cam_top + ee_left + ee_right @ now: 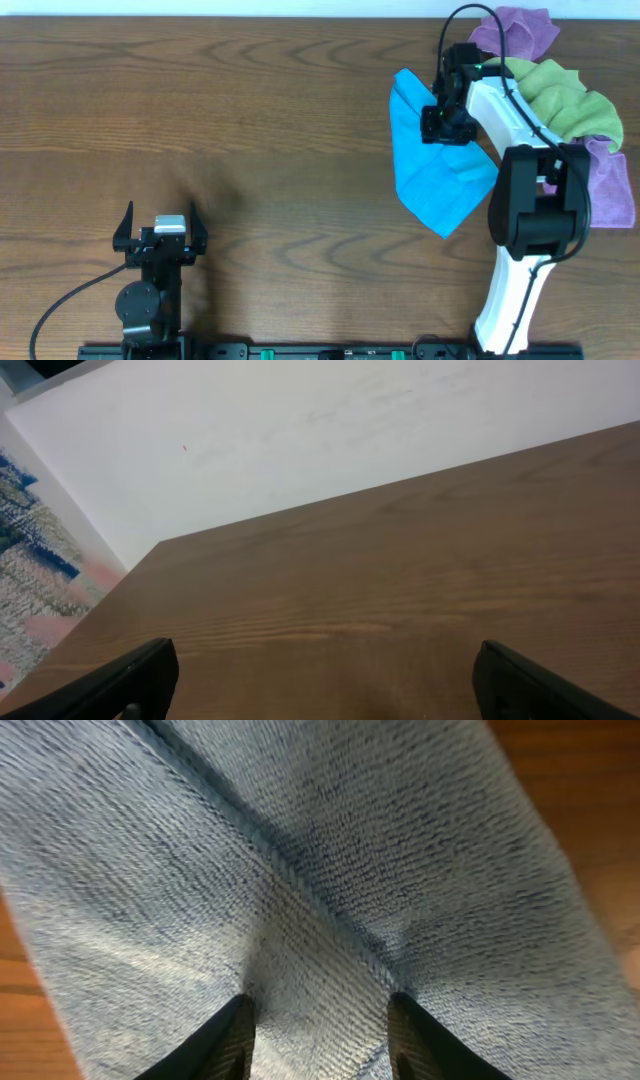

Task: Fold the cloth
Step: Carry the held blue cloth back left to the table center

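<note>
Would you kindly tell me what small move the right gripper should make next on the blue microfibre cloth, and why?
Probably close the right gripper to pinch the blue microfibre cloth. Its wrist view shows both fingertips set apart on the fabric with a raised crease running between them, so a grip looks ready; the cloth lies rumpled, not yet folded, on the wooden table.

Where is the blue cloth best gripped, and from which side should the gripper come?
Probably at the raised crease running across the blue cloth, from straight above. The cloth lies flat on the table, so its edges offer little to pinch, while the crease stands up between the open fingers of the right gripper.
</note>
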